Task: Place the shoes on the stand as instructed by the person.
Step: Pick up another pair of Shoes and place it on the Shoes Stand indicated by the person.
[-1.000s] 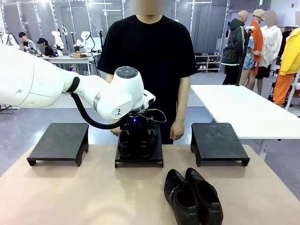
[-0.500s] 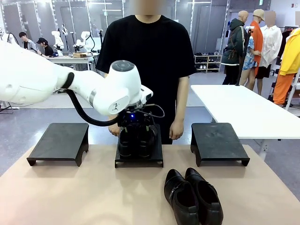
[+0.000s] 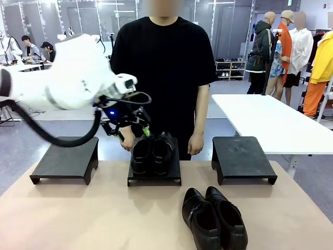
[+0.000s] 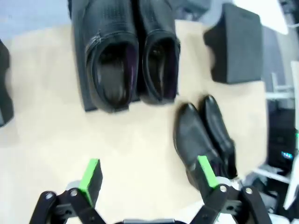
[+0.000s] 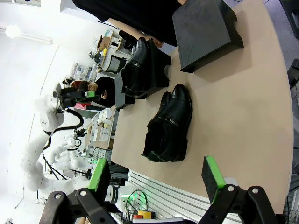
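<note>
Got the left gripper (image 3: 134, 134) spread wide high above the table on the robot's side of the middle stand (image 3: 154, 180), gripping nothing, touching nothing. Same story from its wrist cam: green pads (image 4: 91, 179) far apart, only air between. Also seeing the right gripper (image 5: 155, 176) gaping wide and empty, hanging well back from the middle stand on the robot's side.

Counting three stands: the middle one plus a left stand (image 3: 65, 156) and a right stand (image 3: 242, 156), both bare on top. Counting two pairs of shoes, so four total: one pair (image 3: 152, 151) sitting side by side on the middle stand, second pair (image 3: 213, 219) on the table (image 3: 78, 219) just in front-right of the middle stand. One person (image 3: 164, 67) right behind the middle stand.

Can make out the person's hand behind the left gripper. Near end of the second pair cut off at the bottom edge of the front view.
</note>
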Tool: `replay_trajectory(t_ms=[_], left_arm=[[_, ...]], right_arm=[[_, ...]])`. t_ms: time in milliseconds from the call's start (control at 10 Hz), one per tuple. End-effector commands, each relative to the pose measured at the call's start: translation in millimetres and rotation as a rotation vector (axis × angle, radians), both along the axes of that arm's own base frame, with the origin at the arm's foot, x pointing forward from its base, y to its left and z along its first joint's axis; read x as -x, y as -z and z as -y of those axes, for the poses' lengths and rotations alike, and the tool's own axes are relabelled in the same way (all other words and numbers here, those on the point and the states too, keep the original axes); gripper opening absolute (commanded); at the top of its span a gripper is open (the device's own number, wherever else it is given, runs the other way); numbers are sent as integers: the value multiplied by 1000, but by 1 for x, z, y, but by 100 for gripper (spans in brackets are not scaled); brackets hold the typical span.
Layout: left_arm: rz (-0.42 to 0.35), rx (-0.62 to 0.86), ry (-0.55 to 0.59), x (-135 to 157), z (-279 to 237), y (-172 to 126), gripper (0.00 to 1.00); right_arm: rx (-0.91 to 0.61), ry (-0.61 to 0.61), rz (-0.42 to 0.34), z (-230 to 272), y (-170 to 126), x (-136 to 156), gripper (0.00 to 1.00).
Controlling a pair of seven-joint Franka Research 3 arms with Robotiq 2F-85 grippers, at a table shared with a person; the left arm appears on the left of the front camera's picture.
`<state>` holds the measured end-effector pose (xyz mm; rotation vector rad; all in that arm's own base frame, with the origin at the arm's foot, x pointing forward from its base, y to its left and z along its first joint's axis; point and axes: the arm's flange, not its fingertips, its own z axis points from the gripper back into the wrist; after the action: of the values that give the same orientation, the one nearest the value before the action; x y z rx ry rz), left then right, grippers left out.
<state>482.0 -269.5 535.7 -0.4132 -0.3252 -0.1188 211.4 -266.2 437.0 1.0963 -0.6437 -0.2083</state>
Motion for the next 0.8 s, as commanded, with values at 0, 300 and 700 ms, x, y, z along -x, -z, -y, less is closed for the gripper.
replay_trajectory(t_ms=[0,300,700], left_arm=[[-98,121,50,31,-87,-4,100],[-94,394,53,82,-190,0,100],[-42,709,124,160,-309,49,100]], right_arm=[[-2,-1,29,2,-2,1,100],[-2,-1,29,2,-2,1,100],[-2,-1,29,2,-2,1,100]])
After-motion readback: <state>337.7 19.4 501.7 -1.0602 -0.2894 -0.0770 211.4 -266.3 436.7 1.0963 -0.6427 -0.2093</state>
